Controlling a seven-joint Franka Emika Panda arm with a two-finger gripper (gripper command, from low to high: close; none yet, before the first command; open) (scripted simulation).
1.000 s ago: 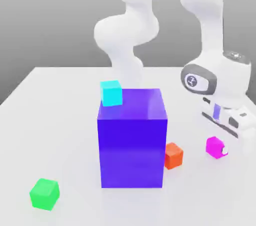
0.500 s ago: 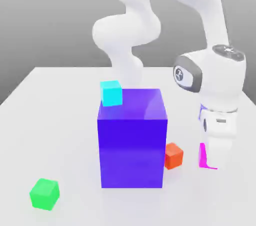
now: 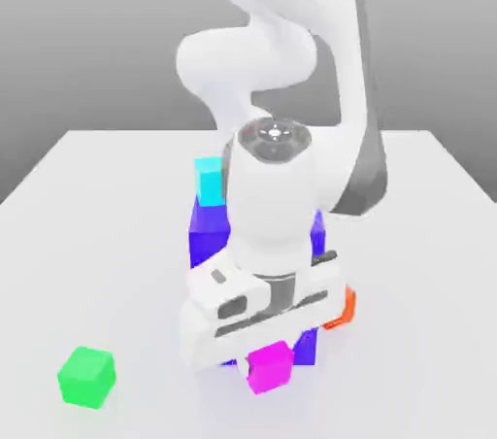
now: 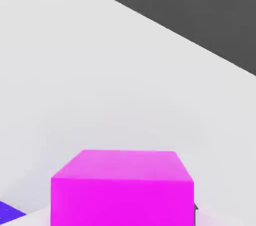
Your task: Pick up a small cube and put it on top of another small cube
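Note:
The small magenta cube [image 3: 270, 367] hangs at the tip of my gripper [image 3: 268, 352], which is shut on it, in front of the big blue-purple block [image 3: 207, 233]. In the hand view the magenta cube [image 4: 122, 187] sits close up, with white table beyond it. A green cube [image 3: 86, 376] lies on the table at the exterior view's front left. A cyan cube [image 3: 208, 180] rests on top of the big block, partly hidden by my arm. An orange-red cube [image 3: 346, 308] peeks out behind my hand at the block's right.
My arm and hand cover most of the big block in the exterior view. The white table [image 3: 107, 262] stretches to the exterior view's left and right of the block, with a grey backdrop behind.
My hand has swung from the exterior view's right to the front of the big block, carrying the magenta cube with it. The other cubes have stayed put.

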